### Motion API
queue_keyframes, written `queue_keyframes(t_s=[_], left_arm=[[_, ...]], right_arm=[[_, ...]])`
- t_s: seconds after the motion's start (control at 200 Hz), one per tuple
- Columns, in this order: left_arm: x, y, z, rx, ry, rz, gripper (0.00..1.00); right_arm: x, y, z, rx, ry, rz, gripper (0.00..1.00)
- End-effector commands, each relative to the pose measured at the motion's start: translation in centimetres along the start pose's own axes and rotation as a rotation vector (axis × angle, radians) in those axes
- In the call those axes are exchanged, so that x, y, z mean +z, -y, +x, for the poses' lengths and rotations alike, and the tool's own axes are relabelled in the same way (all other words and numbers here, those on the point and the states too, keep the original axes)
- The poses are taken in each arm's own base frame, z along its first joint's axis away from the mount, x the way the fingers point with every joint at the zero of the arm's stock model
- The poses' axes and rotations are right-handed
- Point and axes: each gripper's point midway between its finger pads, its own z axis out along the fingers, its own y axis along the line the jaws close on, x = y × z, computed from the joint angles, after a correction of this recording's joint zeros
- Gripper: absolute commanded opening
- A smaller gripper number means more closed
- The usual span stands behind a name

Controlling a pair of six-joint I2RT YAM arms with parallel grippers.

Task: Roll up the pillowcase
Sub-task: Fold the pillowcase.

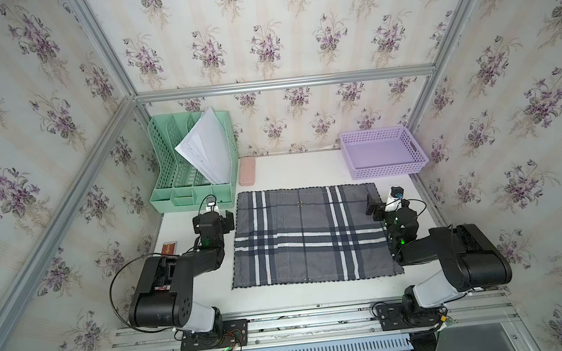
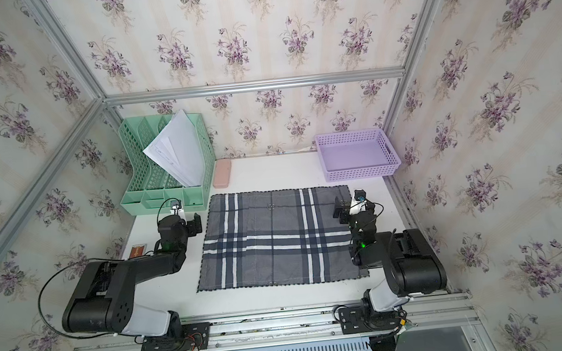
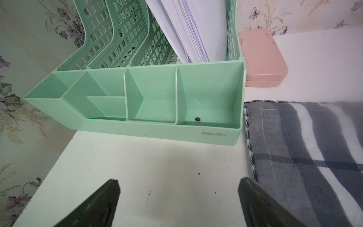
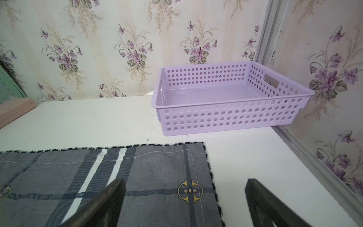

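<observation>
The pillowcase [image 1: 312,234] lies spread flat and unrolled in the middle of the white table [image 1: 289,172], a grey plaid square with navy and white stripes and a dark scalloped edge. Nothing is holding it. The left gripper [image 3: 179,181] hangs with its jaws wide apart over bare table just beside the pillowcase's left edge, near the far left corner. In the left wrist view one finger lines up with the scalloped border, but I cannot tell whether it touches it. The right gripper [image 4: 185,182] is also spread wide and empty, straddling the pillowcase's right edge near the far right corner. One finger is over the fabric, close to a small yellow emblem [image 4: 190,191], and the other is over bare table. Beyond the pillowcase's far left corner stands a mint-green desk organiser [image 1: 163,152] with white papers [image 1: 207,148] leaning in its rear slot. A pink case [image 1: 247,171] lies just past the pillowcase's far edge, beside the organiser. A lilac perforated basket [image 1: 385,170] sits beyond the far right corner, apart from the fabric.
</observation>
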Motion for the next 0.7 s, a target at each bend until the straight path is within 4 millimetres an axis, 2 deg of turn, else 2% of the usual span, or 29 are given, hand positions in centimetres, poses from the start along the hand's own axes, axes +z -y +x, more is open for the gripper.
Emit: queue_keyframes(t_s=[0.0,0.36,0.41,0.494,0.539,0.544,0.594,0.644,0.694], left_arm=[[0.0,-0.1,-0.3,-0.013,0.009,-0.007,0.99],[0.0,-0.2,-0.3,-0.014,0.008,-0.006,0.99],[-0.1,-0.7,-0.5,-0.022,0.007,-0.039,0.99],[-0.6,0.3,-1.1,0.016,0.032,-0.006,0.99],[-1.4,0.2,-2.4,0.047,0.057,-0.047,0.99],[-1.7,0.0,-3.1,0.042,0.072,-0.057,0.99],[-3.6,-0.2,-4.3,0.038,-0.014,-0.063,0.99],[-5.8,-1.1,-6.1,-0.060,-0.088,-0.049,0.99],[-8.4,-1.9,-6.2,-0.190,-0.188,-0.055,0.99]], right_arm=[[0.0,0.0,-0.3,0.005,0.008,0.000,1.00],[0.1,0.0,-0.3,0.005,0.007,-0.001,1.00],[0.0,0.9,-0.8,0.027,0.024,0.054,1.00],[0.3,2.0,-2.1,0.049,-0.003,0.123,1.00],[0.8,2.3,-3.2,0.066,-0.040,0.155,0.97],[0.8,2.4,-3.3,0.072,-0.046,0.164,0.97],[1.0,2.9,-4.8,0.142,-0.108,0.210,0.97],[0.7,2.2,-5.9,0.179,-0.182,0.191,0.92],[-0.4,1.5,-6.4,0.212,-0.238,0.182,0.91]])
